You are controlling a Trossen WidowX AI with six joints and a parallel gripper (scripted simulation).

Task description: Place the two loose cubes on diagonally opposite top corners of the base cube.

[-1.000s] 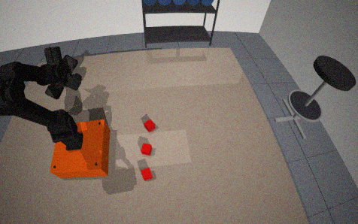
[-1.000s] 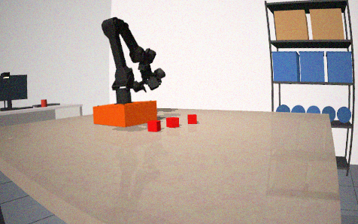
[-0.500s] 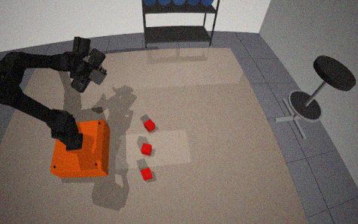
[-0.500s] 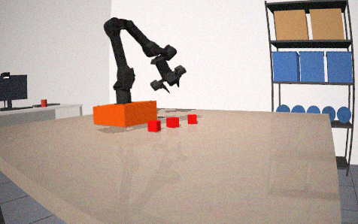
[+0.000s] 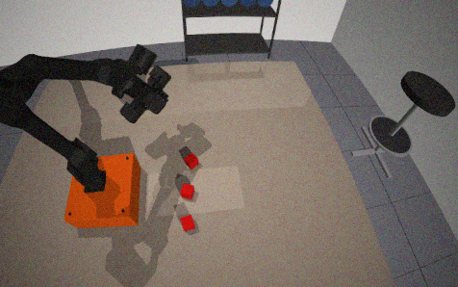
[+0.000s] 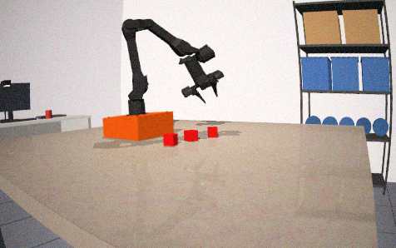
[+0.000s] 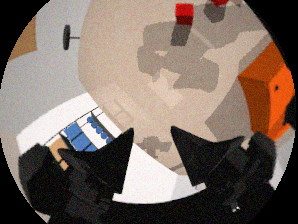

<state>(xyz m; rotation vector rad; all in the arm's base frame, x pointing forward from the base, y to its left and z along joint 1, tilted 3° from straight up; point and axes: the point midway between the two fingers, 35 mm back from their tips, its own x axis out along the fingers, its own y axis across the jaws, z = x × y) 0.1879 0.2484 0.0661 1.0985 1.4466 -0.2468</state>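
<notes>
Three small red cubes stand in a row on the tan table (image 5: 298,159) (image 6: 249,175): one (image 5: 191,160) (image 6: 212,131), one in the middle (image 5: 187,191) (image 6: 190,135), and one (image 5: 188,222) (image 6: 170,139). All rest on the table, apart from each other. I cannot tell which is the fixed base cube. My gripper (image 5: 144,110) (image 6: 209,96) (image 7: 152,129) hangs high above the table, behind and to the side of the cubes. It is open partway and holds nothing.
The arm stands on an orange box (image 5: 122,175) (image 6: 141,125) (image 7: 262,96) left of the cubes. A dark shelf rack (image 5: 226,43) (image 6: 343,87) with boxes stands beyond the table. A black stool (image 5: 409,111) stands on the floor at the right.
</notes>
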